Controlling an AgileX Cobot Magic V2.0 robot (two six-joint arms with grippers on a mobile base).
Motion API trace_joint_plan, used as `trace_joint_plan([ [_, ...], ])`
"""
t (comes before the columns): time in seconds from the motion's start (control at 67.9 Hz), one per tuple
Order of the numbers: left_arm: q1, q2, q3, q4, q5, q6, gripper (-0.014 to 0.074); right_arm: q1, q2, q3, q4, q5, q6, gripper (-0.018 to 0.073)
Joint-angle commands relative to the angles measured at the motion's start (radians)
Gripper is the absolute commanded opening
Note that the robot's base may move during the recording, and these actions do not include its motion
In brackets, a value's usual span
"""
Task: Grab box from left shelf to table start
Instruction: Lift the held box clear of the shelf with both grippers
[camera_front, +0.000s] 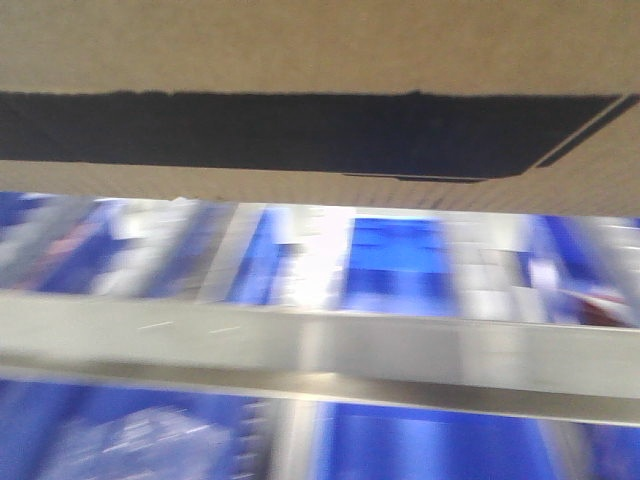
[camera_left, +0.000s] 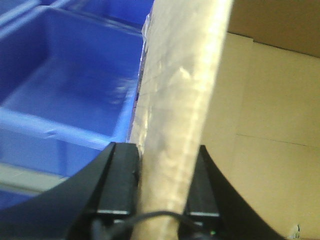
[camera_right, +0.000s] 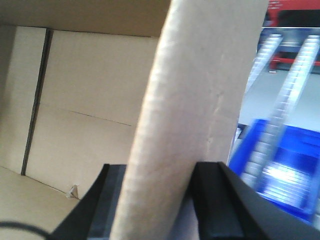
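The brown cardboard box (camera_front: 320, 45) with its black printed panel fills the top of the front view, above the shiny steel rail of the left shelf (camera_front: 320, 350). The view is motion-blurred. My left gripper (camera_left: 162, 165) is shut on the box's left wall (camera_left: 182, 90), whose edge stands between the black fingers. My right gripper (camera_right: 160, 190) is shut on the box's right wall (camera_right: 200, 100). The box's bare inside (camera_right: 90, 115) shows in both wrist views. The table is out of view.
Blue plastic bins (camera_front: 395, 260) sit behind and below the rail. A blue bin (camera_left: 65, 85) lies left of the left gripper; another blue bin (camera_right: 280, 170) and slanted metal uprights (camera_right: 295, 85) lie right of the right gripper.
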Motion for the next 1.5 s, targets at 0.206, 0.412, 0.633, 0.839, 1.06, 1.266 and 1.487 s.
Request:
trace_joint_plan([
  [0.206, -0.021, 0.004, -0.034, -0.126, -0.124, 0.114, -0.0092, -0.005, 0.021, -0.032, -0.030, -0.179, -0.009, 0.0057],
  [0.412, -0.021, 0.004, -0.034, -0.136, -0.124, 0.114, -0.0092, -0.005, 0.021, -0.032, -0.030, -0.179, -0.009, 0.0057],
  [0.633, -0.021, 0.004, -0.034, -0.136, -0.124, 0.114, -0.0092, -0.005, 0.021, -0.032, -0.030, -0.179, -0.009, 0.0057],
  [0.839, -0.021, 0.004, -0.034, -0.136, -0.124, 0.114, -0.0092, -0.005, 0.021, -0.032, -0.030, -0.179, -0.009, 0.0057],
  [1.06, -0.021, 0.004, -0.034, -0.136, -0.124, 0.114, -0.0092, -0.005, 0.021, -0.032, -0.030, -0.179, -0.009, 0.0057],
  [1.266, -0.021, 0.004, -0.034, -0.136, -0.124, 0.114, -0.0092, -0.005, 0.021, -0.032, -0.030, -0.178, -0.009, 0.0057],
  [1.487, -0.021, 0.004, -0.034, -0.136, -0.124, 0.114, -0.0092, -0.005, 0.021, -0.032, -0.030, -0.176, -0.009, 0.0057],
])
